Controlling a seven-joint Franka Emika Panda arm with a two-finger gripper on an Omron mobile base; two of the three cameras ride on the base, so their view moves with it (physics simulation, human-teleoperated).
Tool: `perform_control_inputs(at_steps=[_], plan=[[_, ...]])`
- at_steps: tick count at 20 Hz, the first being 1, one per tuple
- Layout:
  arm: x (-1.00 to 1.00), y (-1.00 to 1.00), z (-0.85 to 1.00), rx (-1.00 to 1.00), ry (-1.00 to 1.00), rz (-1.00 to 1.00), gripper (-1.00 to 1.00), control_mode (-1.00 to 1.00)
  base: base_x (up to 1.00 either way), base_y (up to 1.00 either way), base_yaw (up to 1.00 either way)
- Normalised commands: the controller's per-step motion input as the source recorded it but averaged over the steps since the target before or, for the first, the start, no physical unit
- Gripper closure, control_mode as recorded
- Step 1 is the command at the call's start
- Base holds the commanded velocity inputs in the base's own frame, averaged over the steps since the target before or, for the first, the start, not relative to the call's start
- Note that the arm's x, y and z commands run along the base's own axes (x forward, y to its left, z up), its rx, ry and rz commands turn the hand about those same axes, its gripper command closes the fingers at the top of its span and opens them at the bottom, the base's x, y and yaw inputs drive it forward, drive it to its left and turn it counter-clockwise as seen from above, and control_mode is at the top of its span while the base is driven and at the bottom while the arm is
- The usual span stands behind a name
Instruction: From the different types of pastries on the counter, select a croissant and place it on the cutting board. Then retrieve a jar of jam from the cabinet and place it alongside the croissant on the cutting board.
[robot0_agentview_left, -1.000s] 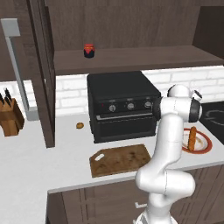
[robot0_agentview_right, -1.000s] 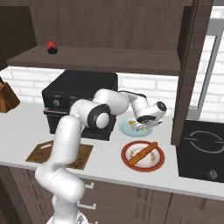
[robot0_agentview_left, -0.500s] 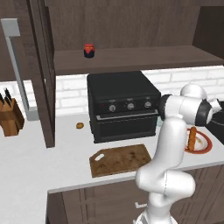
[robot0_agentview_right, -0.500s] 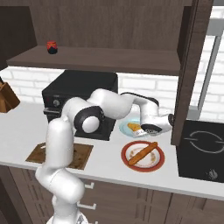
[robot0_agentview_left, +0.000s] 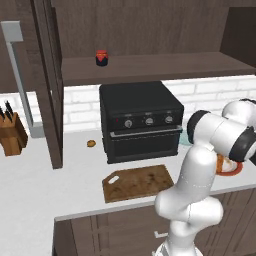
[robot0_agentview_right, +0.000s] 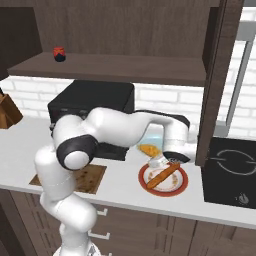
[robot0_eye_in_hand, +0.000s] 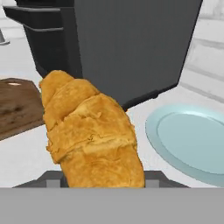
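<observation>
In the hand view the croissant (robot0_eye_in_hand: 92, 135) sits right between the fingers, large and golden, its lower end at the bottom of the view where the gripper (robot0_eye_in_hand: 103, 183) closes on it — it is held clear of the counter (robot0_eye_in_hand: 26, 153). Behind it to one side lies a pale blue plate (robot0_eye_in_hand: 192, 140), bare, and to the other a corner of the cutting board (robot0_eye_in_hand: 15, 107); the black oven box (robot0_eye_in_hand: 127, 43) stands beyond.

From the right base view the arm reaches out low over the counter (robot0_agentview_right: 125, 187), the gripper (robot0_agentview_right: 162, 161) at the near edge of the blue plate with the croissant (robot0_agentview_right: 148, 150) in it, above the rim of a red-rimmed plate (robot0_agentview_right: 165, 180) that carries the long orange-brown stick pastry (robot0_agentview_right: 162, 175). The cutting board (robot0_agentview_right: 90, 177) lies well apart, on the far side of the arm's base, partly hidden by it.

In the left base view the cutting board (robot0_agentview_left: 139, 182) rests flat on the counter in front of the oven (robot0_agentview_left: 141, 120), its handle hole at the corner toward a small round brown lump (robot0_agentview_left: 91, 143). A knife block (robot0_agentview_left: 11, 134) stands at the counter's far end.

Farthest back — on the cabinet (robot0_agentview_left: 150, 67) shelf above the oven — stands the jar of jam (robot0_agentview_left: 102, 58), dark with a red lid, upright.
</observation>
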Motion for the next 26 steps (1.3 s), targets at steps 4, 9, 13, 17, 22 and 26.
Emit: perform_control_inputs(at_steps=[4,9,13,17,22,26], plan=[[-0.39,0.80,0.30,0.00,-0.04,0.29,1.00,-1.00,0.00,0.00,0.00],[-0.01,1.00,0.06,-0.05,-0.02,0.32,1.00,-1.00,0.00,0.00,0.00],[-0.54,1.00,0.00,-0.18,-0.14,0.24,1.00,-1.00,0.00,0.00,0.00],[-0.98,1.00,0.00,-0.15,-0.22,0.10,1.00,-1.00,0.00,0.00,0.00],[-0.80,1.00,0.00,-0.18,-0.27,0.00,1.00,-1.00,0.00,0.00,0.00],[-0.05,0.84,0.00,-0.18,-0.15,-0.05,1.00,-1.00,0.00,0.00,0.00]])
